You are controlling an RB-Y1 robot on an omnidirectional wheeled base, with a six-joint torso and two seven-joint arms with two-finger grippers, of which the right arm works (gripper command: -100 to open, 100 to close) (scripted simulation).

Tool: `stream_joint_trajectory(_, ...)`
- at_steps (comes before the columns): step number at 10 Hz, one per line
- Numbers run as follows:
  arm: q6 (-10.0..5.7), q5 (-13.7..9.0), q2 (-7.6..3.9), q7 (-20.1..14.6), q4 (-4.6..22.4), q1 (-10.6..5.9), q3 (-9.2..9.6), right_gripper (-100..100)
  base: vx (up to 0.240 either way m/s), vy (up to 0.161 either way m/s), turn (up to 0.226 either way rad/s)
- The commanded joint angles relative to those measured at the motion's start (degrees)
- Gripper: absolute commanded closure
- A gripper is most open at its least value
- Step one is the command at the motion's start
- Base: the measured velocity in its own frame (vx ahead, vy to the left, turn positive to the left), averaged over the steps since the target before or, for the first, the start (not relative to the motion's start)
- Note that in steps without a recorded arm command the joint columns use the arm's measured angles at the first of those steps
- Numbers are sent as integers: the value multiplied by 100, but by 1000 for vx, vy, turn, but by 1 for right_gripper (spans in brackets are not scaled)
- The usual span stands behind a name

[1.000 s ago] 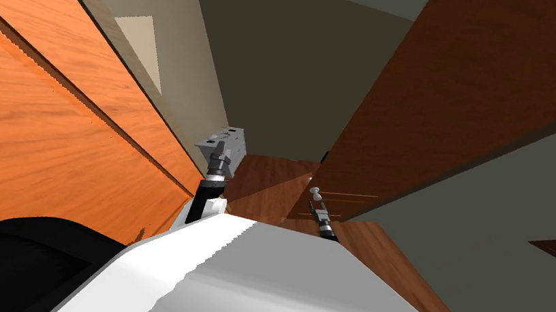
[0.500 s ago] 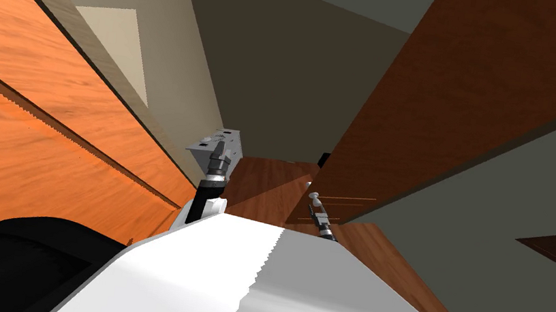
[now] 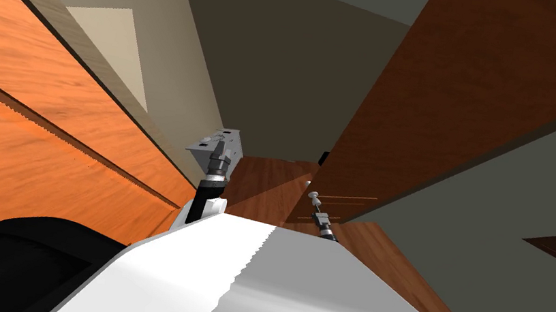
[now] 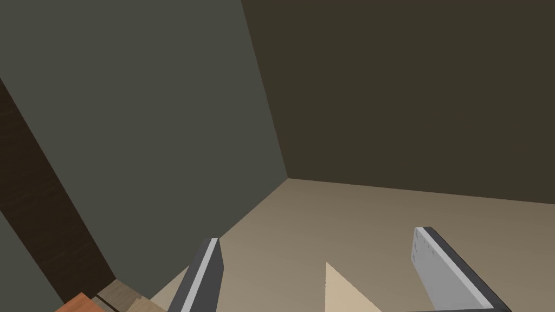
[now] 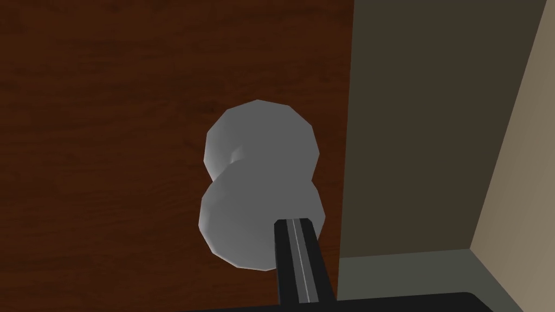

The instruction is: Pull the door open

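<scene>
Blades pressed together, right pincer overlaps the faceted grey knob on the dark wood-grained door; left pincer gapes.

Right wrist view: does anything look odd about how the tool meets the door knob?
Yes. The right tool shows as one narrow strip, its fingers together, lying across the lower edge of the grey knob rather than pressing its two sides. It seems to rest against the knob on the brown door, not clamp it.
</scene>
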Motion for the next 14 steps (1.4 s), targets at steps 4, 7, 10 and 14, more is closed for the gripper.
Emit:
stream_joint_trajectory(4,-161,6,-139,-57,-28,102,-31,-100,-134,13,-6)
stream_joint_trajectory(7,-231,8,-186,-63,-16,129,-44,-100,-177,-22,-21)
stream_joint_trajectory(10,-144,263,-11,-81,-118,37,-35,-100,158,42,-73)
stream_joint_trajectory(14,34,709,304,-115,-300,-134,-17,-100,206,-22,-157)
